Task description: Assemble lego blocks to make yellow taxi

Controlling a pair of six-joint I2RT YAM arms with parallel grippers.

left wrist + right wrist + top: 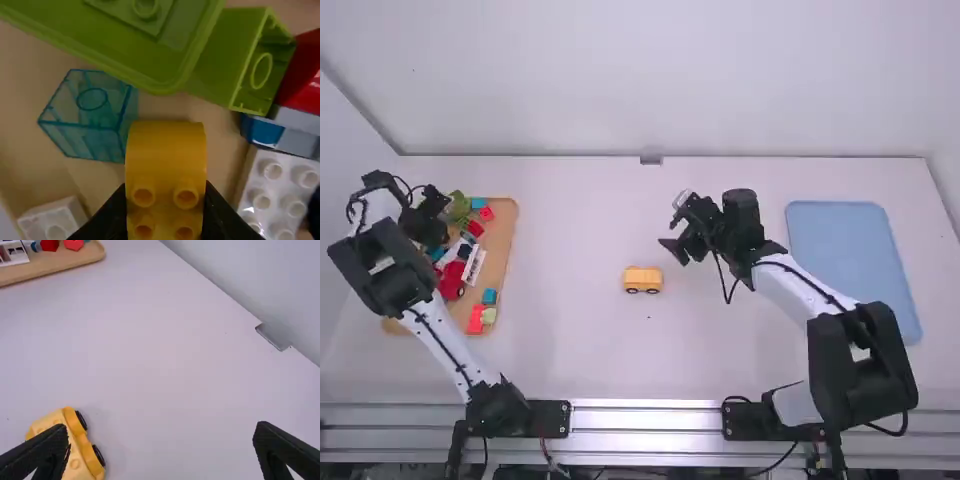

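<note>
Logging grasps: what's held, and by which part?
Left gripper holds the yellow block by its sides at the studded end. Right gripper, jaws open, holds nothing.

It looks like a robotics lab: a left arm [445,345] and a right arm [872,370] stand mounted along metal rails [645,420], with loose cables [776,466] beside them, at a white table [570,300] backed by a plain, pale wall [650,80].

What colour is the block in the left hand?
The block is orange-yellow, best seen in the left wrist view.
</note>
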